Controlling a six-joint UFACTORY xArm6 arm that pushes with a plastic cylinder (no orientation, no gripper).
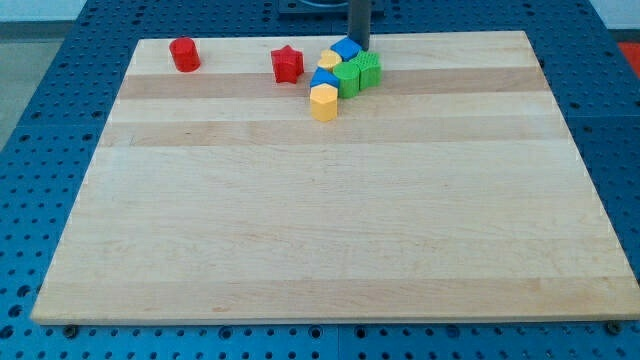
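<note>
Wooden board: blocks huddle near 12 o'clock.
Tip: touching blue block, at its 3 o'clock.
Claw: none, bare rod.
Red star: cluster's 9 o'clock.

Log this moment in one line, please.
my tip: at top edge, beside blue block | cluster: yellow, green, blue | red star, red cylinder apart left

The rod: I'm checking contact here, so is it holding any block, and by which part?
Nothing is held. My tip only stands at the top blue block's right edge, at the cluster's upper end.
</note>
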